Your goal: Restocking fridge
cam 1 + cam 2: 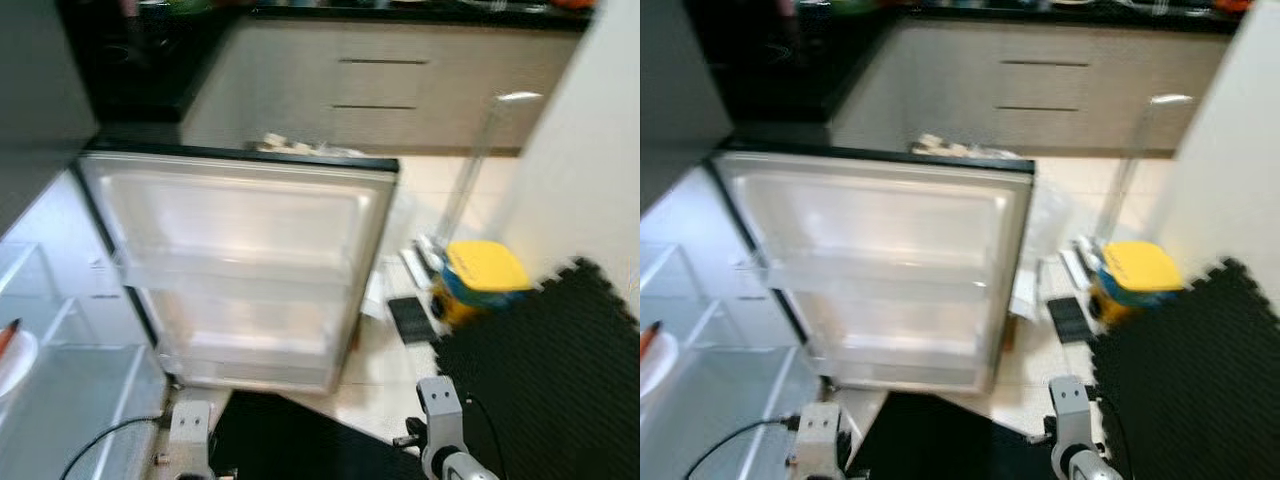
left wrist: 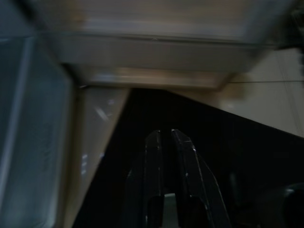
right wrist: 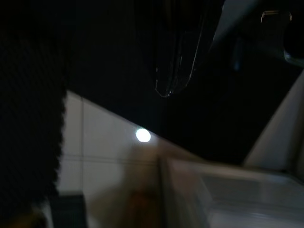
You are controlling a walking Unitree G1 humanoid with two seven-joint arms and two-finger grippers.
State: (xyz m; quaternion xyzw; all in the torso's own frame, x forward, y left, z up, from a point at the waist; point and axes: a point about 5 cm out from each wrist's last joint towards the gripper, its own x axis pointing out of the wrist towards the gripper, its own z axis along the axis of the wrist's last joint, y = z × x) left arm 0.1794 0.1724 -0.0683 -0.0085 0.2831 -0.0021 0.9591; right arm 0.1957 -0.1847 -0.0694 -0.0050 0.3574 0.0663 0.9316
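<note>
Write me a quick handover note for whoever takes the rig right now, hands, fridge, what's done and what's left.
Left hand: fingers together, holding nothing, hanging low by the fridge.
Right hand: moving in shade; fingers unclear.
White fridge door with empty shelves stands wide open. Clear fridge drawer sits at the robot's left, with a white plate at the edge.
A yellow and blue container sits on the tiled floor.
Done: door open.
Left: fetch items, load, close.

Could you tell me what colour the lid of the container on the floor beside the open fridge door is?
The container has a yellow lid over a blue band, clearest in the left eye view.
</note>
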